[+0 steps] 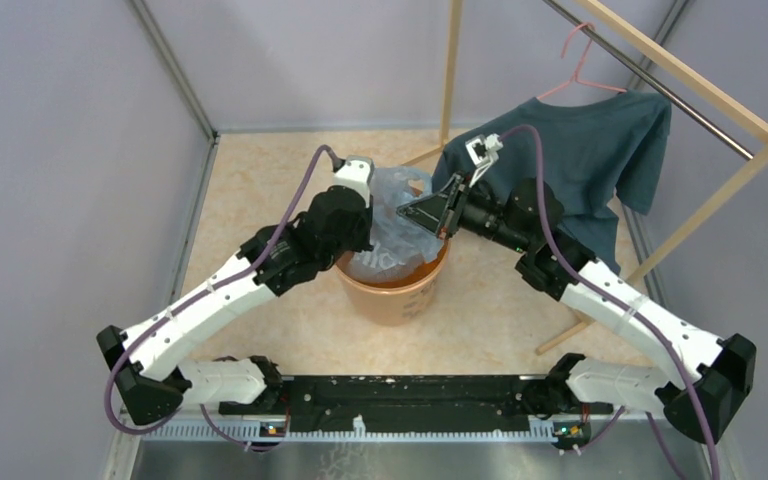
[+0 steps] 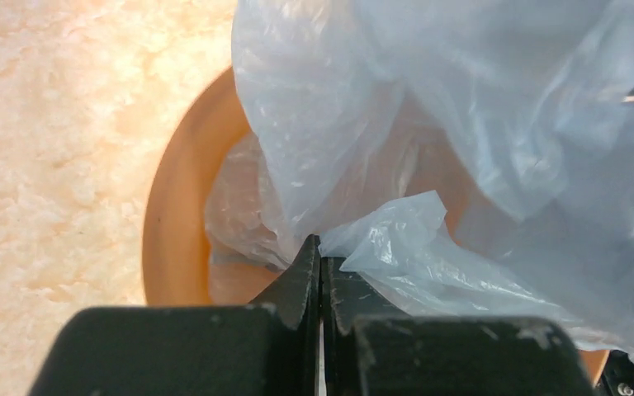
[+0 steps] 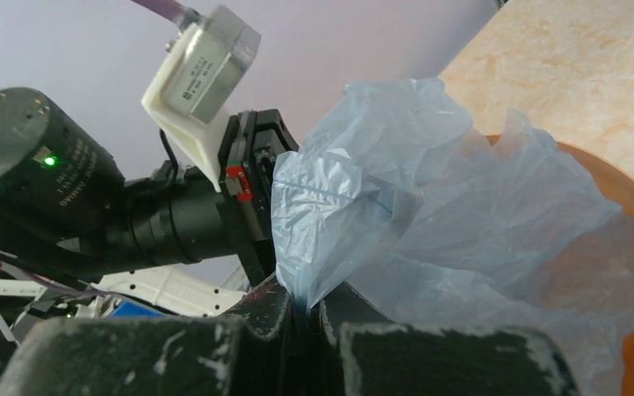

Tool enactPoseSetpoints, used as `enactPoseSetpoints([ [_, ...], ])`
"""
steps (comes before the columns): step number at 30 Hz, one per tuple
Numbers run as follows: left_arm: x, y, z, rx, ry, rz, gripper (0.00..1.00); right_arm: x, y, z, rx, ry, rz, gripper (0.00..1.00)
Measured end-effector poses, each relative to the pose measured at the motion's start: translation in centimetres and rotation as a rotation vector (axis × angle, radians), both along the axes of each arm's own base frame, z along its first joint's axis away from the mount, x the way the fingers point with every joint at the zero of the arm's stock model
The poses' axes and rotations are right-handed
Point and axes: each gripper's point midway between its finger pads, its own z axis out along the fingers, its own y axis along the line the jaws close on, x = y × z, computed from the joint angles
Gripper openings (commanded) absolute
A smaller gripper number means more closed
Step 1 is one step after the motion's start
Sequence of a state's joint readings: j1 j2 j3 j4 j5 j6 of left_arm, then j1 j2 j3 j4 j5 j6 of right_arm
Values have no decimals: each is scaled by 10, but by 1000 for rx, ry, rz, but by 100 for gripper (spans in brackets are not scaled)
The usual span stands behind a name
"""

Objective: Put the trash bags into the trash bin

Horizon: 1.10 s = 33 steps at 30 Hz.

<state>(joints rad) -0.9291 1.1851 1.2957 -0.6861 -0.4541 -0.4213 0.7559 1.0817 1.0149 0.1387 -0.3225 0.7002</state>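
Observation:
The orange trash bin stands on the floor between my arms. The pale blue translucent trash bag bulges over its mouth, partly inside it. My left gripper is at the bin's left rim and is shut, with a fold of the bag pinched at its tips above the bin's rim. My right gripper is above the bin's mouth and is shut on another fold of the bag, well above the bin's edge.
A dark teal T-shirt hangs on a pink hanger from a wooden rack just behind the right arm. Grey walls enclose the beige floor. The left arm's wrist is close in front of the right gripper.

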Motion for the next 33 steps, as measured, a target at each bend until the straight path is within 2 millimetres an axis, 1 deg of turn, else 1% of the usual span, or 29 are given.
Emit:
enactPoseSetpoints([
  [2,7,1,0,2,-6,-5,0,3,4,-7,-14,14,5,0],
  [4,5,-9,-7,-19,5,-49,0,7,8,-18,-38,33,9,0],
  [5,2,-15,-14,-29,20,-79,3,9,10,-25,-55,44,11,0],
  [6,-3,-19,-25,-32,48,-112,10,11,12,-34,-76,57,12,0],
  [7,-8,-22,-36,-36,72,-137,20,14,15,-45,-103,76,12,0],
  [8,-16,-23,-51,-34,107,-163,31,16,16,-54,-128,93,13,0],
  [9,-23,-22,-62,-33,130,-185,43,18,18,-68,-163,113,15,0],
  [10,-32,-20,-72,-39,156,-209,53,19,19,-78,-191,128,17,0],
  [11,-44,-19,-79,-61,178,-241,60,19,20,-91,-229,147,21,0],
  [12,-52,-16,-79,-70,181,-271,67,18,21,-102,-262,162,27,0],
  [14,-64,-16,-64,-115,161,-329,75,14,26,-117,-317,174,47,0],
  [15,-68,-14,-52,-137,140,-349,77,12,28,-122,-343,179,56,0],
  [17,-74,-10,-22,-166,102,-373,81,11,33,-134,-407,193,67,0],
  [18,-75,-9,-2,-186,72,-379,82,12,36,-141,-448,203,68,0],
  [20,-74,-7,28,-221,22,-372,82,16,41,-152,-514,212,64,0],
  [22,-71,-2,49,-252,-17,-342,78,21,47,-165,-577,218,60,0],
  [24,-67,3,52,-264,-16,-290,78,23,54,-182,-632,230,64,0],
  [26,-65,11,47,-264,0,-229,79,23,58,-202,-683,242,67,0],
  [28,-62,17,35,-263,21,-177,82,26,56,-223,-749,254,39,0],
  [29,-63,22,22,-256,45,-146,83,31,52,-233,-790,252,8,0],
  [31,-66,28,8,-248,71,-120,85,44,45,-238,-832,228,-70,0],
  [32,-68,31,3,-258,78,-110,86,52,37,-240,-867,206,-122,0],
  [33,-71,34,3,-268,77,-106,86,60,31,-240,-892,184,-167,0],
])
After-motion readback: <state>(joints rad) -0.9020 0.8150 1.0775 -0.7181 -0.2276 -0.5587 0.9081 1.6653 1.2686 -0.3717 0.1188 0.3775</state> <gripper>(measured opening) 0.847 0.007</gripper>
